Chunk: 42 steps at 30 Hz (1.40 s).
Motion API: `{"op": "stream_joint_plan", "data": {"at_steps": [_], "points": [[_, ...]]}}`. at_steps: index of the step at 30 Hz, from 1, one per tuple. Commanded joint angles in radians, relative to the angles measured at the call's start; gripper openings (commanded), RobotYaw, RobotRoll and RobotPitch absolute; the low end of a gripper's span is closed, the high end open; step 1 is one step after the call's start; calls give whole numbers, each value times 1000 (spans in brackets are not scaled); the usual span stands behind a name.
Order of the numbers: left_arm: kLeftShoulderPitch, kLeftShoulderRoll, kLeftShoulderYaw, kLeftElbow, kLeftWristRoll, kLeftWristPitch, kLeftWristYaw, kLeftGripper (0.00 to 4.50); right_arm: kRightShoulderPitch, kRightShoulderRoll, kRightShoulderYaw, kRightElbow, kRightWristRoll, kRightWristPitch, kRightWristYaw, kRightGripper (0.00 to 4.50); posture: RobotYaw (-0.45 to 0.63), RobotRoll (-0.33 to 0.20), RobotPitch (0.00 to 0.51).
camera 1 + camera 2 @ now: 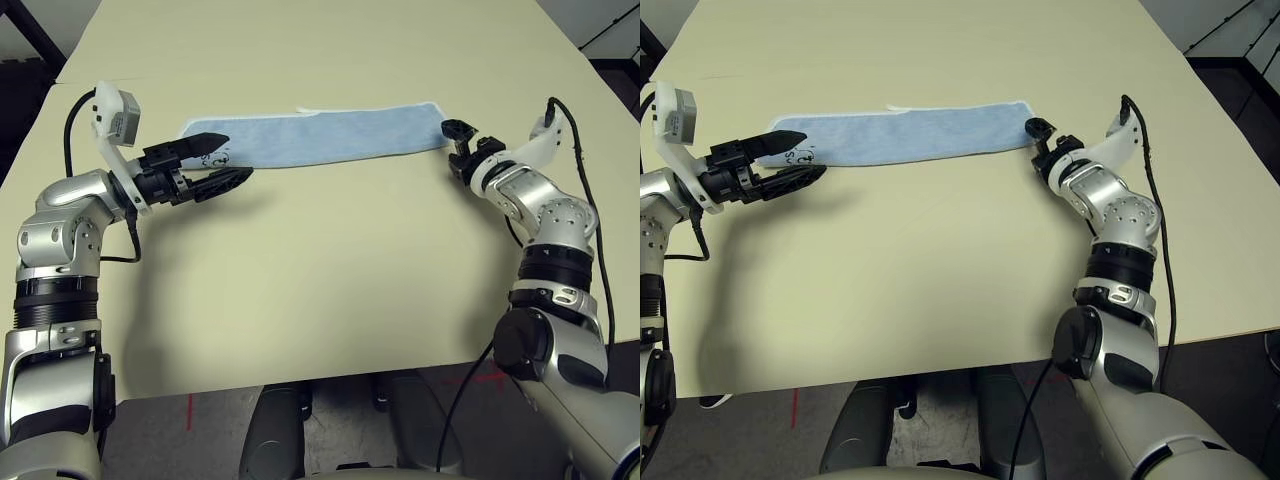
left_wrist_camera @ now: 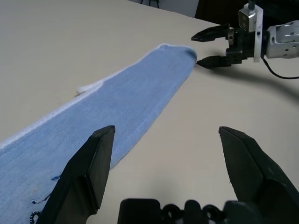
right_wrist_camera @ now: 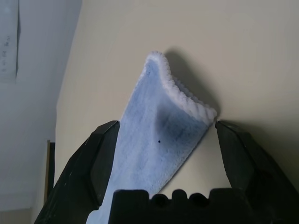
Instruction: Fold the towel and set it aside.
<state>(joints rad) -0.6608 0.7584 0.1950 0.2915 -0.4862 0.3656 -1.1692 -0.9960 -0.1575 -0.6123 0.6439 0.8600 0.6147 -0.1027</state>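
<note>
Towel lies on the far part of the table, folded into 1 long strip running left to right; its right end sits between the 2 spread fingers of my right gripper, nothing gripped; left gripper hangs by the left end, also wide open and empty, 1 finger over the dark lettering; right is better placed, I judge; closing there, then folding end toward end, looks like the next move.
</note>
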Motion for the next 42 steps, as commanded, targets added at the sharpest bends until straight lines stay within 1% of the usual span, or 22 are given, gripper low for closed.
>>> {"op": "stream_joint_plan", "data": {"at_steps": [1, 5, 8, 12, 13, 15, 18, 19, 26, 34, 42], "points": [[16, 4, -8, 0, 17, -38, -13, 4500, -21, -1, 14, 146, -53, -68, 32, 4479, -26, 0, 277], [27, 5, -2, -3, 19, -58, -12, 4500, -51, -8, 16, 202, -71, -97, 64, 4479, -16, 0, 277], [33, 6, -1, -5, 18, -65, -12, 4500, -59, -13, 17, 215, -80, -103, 76, 3880, -18, 0, 276], [29, 4, -3, 1, 19, -71, -11, 4500, -61, -14, 18, 211, -86, -96, 87, 2465, -24, 0, 274], [27, 3, -5, 3, 19, -72, -11, 4500, -61, -14, 18, 210, -87, -95, 87, 2004, -25, 0, 274], [23, 1, -7, 6, 20, -74, -11, 4500, -61, -13, 17, 205, -90, -93, 87, 1323, -25, 0, 274], [19, -2, -10, 10, 22, -76, -12, 4500, -57, -14, 16, 195, -95, -90, 88, 110, -28, 0, 270], [18, -2, -11, 11, 23, -77, -12, 4500, -54, -17, 16, 192, -97, -91, 88, 46, -31, 0, 268], [18, -2, -13, 10, 24, -76, -12, 4500, -25, -45, 19, 155, -107, -76, 89, 46, -34, 0, 264], [15, -2, -14, 15, 26, -74, -8, 4500, 13, -84, 32, 45, -102, -8, 88, 46, -40, 0, 260], [3, -7, -16, 24, 26, -73, -3, 4500, 29, -127, 31, -10, -98, 37, 78, 46, -49, 0, 256]]}}
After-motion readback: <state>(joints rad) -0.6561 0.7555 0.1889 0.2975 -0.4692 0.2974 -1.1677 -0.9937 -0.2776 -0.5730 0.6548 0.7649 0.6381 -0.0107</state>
